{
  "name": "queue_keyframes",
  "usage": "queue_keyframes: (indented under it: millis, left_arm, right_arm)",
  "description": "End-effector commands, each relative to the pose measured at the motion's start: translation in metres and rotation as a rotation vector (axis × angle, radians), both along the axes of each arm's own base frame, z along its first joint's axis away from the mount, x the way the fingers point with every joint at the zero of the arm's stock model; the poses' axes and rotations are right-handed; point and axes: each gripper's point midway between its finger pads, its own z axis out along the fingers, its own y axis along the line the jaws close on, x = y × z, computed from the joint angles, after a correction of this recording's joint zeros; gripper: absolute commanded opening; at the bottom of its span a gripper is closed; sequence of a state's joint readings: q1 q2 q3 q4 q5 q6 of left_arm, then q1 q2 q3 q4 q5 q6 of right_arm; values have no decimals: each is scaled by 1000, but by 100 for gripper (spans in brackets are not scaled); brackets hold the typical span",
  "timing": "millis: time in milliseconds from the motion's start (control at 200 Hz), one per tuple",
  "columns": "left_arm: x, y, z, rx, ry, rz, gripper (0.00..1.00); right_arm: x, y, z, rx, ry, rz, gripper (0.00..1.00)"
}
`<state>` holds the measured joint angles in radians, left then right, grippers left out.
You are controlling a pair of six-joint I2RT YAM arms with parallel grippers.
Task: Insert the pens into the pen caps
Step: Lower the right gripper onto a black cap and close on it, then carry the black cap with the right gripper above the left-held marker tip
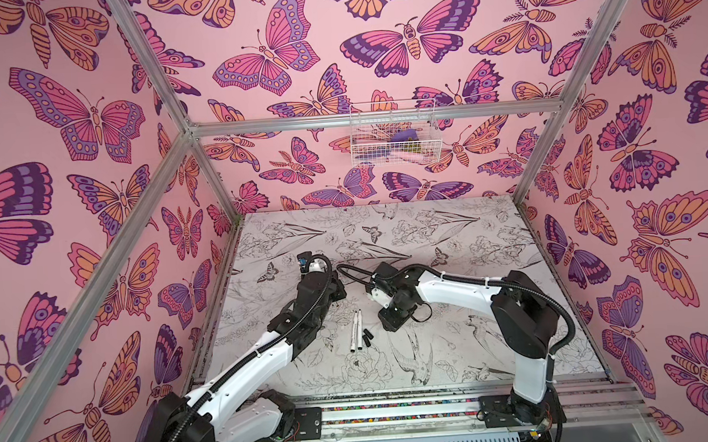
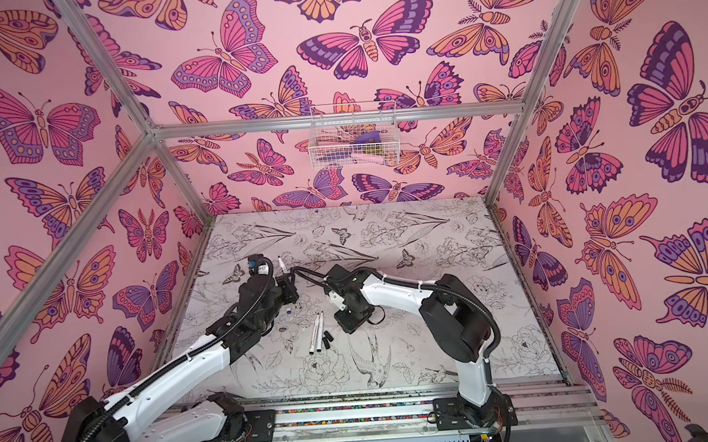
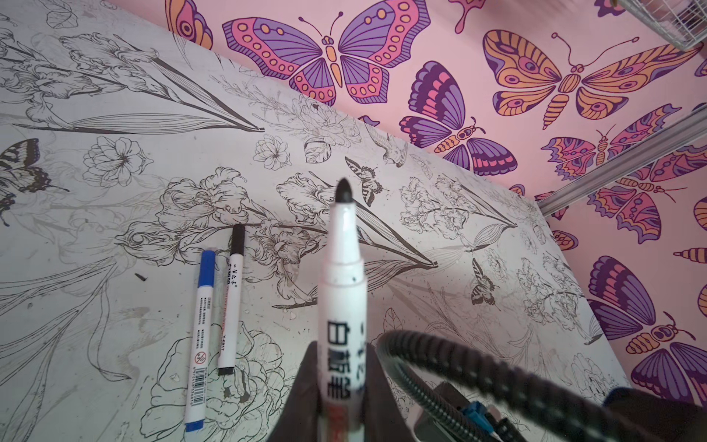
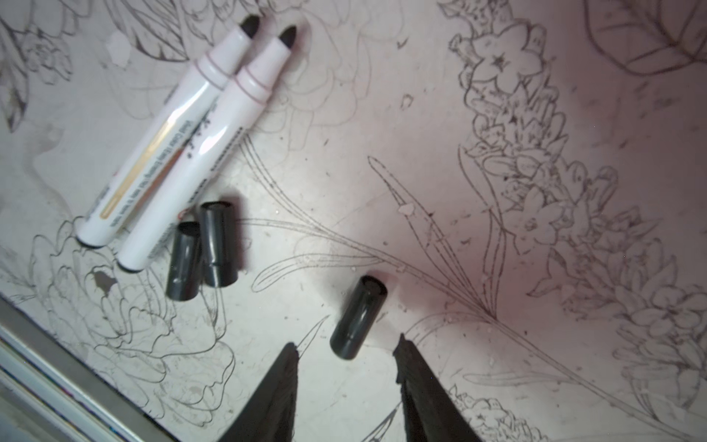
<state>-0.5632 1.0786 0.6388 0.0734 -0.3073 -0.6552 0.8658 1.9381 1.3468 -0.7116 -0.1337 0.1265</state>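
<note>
Uncapped pen [image 3: 343, 291] in left gripper [image 3: 340, 382], jaws clamped on barrel, off the worktop [image 3: 114, 95]. On it, right gripper [image 4: 346, 342], jaws apart, straddles black cap [image 4: 358, 317], no contact. Cap prob. light, stiff, glossy, rolls: pinch mid-body, mouth clear.

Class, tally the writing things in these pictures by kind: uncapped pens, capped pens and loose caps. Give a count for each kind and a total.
Uncapped pens: 3, one held up, two lying side by side
Capped pens: 2, one blue-capped, one black-capped
Loose black caps: 3
Total: 8
</note>
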Motion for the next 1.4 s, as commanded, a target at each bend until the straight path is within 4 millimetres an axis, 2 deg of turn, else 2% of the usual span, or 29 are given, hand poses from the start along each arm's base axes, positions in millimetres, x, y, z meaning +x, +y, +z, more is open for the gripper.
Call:
queue_keyframes:
  millis: [0, 135, 315, 421, 481, 561, 676, 701, 711, 746, 806, 821, 846, 946, 1066, 1222, 1392]
  left_arm:
    - [-4, 8, -5, 26, 8, 17, 0]
    - [-2, 7, -4, 29, 6, 12, 0]
    - [0, 2, -10, 9, 33, 8, 0]
    - [1, -6, -14, -5, 54, -16, 0]
    - [2, -16, -16, -13, 63, -55, 0]
    - [3, -37, -18, -25, 67, -160, 0]
    - [0, -76, -20, -67, 75, -346, 0]
    - [-2, -85, -13, -83, 58, -392, 0]
    - [-1, -89, -24, -77, 82, -408, 0]
    - [-4, -103, -22, -90, 70, -476, 0]
    - [-12, -126, -14, -106, 34, -591, 0]
    - [-14, -132, -12, -107, 25, -618, 0]
    - [-16, -139, -10, -107, 13, -657, 0]
    - [-27, -163, 0, -102, -24, -781, 0]
    - [-35, -176, 13, -120, -84, -856, 0]
    - [-45, -180, 33, -157, -203, -905, 0]
    - [-54, -184, 43, -163, -273, -935, 0]
  right_arm:
    - [1, -6, -12, -60, 13, 13, 42]
    - [2, -7, -22, -90, 12, 4, 34]
    - [-3, -4, -36, -117, 9, 41, 17]
    - [4, -5, -29, -115, -28, 28, 7]
    - [13, -5, -14, -81, -53, 4, 5]
    - [34, -9, 20, 30, -73, -89, 4]
    - [73, -22, 93, 324, -89, -280, 3]
    - [79, -25, 110, 391, -96, -308, 3]
    - [83, -27, 117, 416, -103, -322, 3]
    - [92, -34, 140, 500, -122, -358, 3]
    - [102, -42, 171, 639, -129, -401, 3]
    - [102, -45, 188, 688, -151, -400, 2]
    - [104, -47, 202, 740, -165, -406, 3]
    - [108, -52, 240, 890, -227, -409, 2]
    - [99, -45, 262, 984, -218, -345, 3]
    - [89, -40, 272, 1038, -208, -290, 3]
    - [88, -39, 275, 1057, -210, -286, 3]
